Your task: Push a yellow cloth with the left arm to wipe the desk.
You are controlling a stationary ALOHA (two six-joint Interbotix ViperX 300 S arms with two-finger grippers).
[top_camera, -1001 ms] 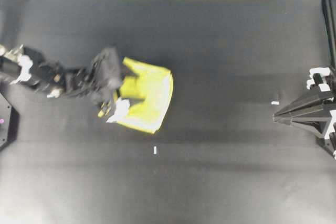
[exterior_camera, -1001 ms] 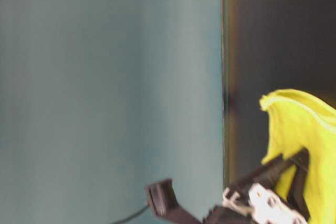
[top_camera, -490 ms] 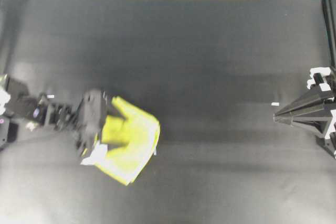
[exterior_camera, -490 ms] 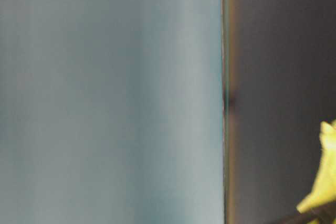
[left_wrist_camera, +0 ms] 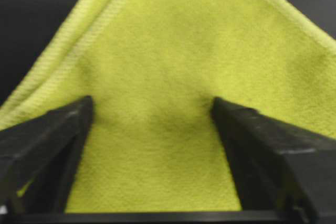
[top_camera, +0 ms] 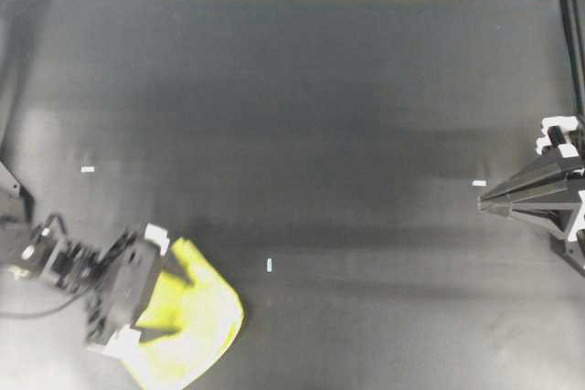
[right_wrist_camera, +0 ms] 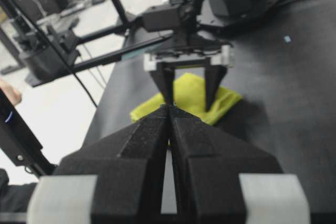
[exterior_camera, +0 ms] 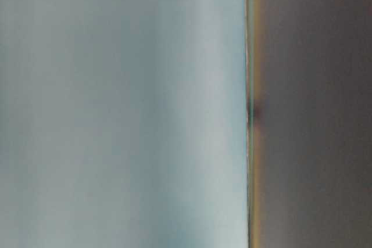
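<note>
While the overhead view is read from its left side, the left arm (top_camera: 55,267) is found in the lower left corner of the desk (top_camera: 302,116), stretched low over the black surface. At its end the left gripper (top_camera: 172,303) is seen with its jaws spread wide apart, and both fingers (left_wrist_camera: 47,140) are pressed down on the yellow cloth (top_camera: 187,326). The cloth is not clamped between them; it is only covered and held flat from above, which is confirmed by the left wrist view, where the yellow fabric fills the space between the two black fingers. The cloth itself lies crumpled near the bottom edge of the desk, just to the right of the gripper body, and one part of it is cut off by the border of the view.

Further to the right, small white tape marks (top_camera: 270,265) are noticed on the bare desk. At the far right edge the right gripper (top_camera: 482,200) is parked, well apart from the cloth, with its two fingers brought fully together and nothing between them.
</note>
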